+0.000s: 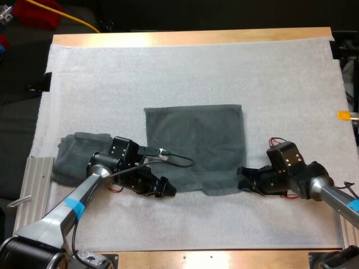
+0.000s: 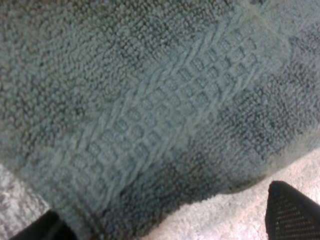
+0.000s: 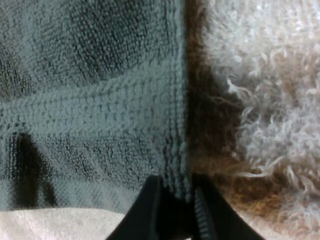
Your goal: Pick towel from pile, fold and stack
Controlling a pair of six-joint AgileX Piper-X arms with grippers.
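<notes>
A dark grey-green towel lies spread flat in the middle of the white mat. My left gripper sits low at its near left corner. In the left wrist view its fingers stand wide apart, open, with the towel's woven border and edge between them. My right gripper is at the near right corner. There its two fingers press together on the towel's hem, shut on it. A second towel lies folded at the mat's left side, behind my left arm.
The white mat covers most of the wooden table. A ribbed metal plate lies at the mat's near left edge, beside the folded towel. Bare mat stretches beyond the spread towel and in front of both grippers.
</notes>
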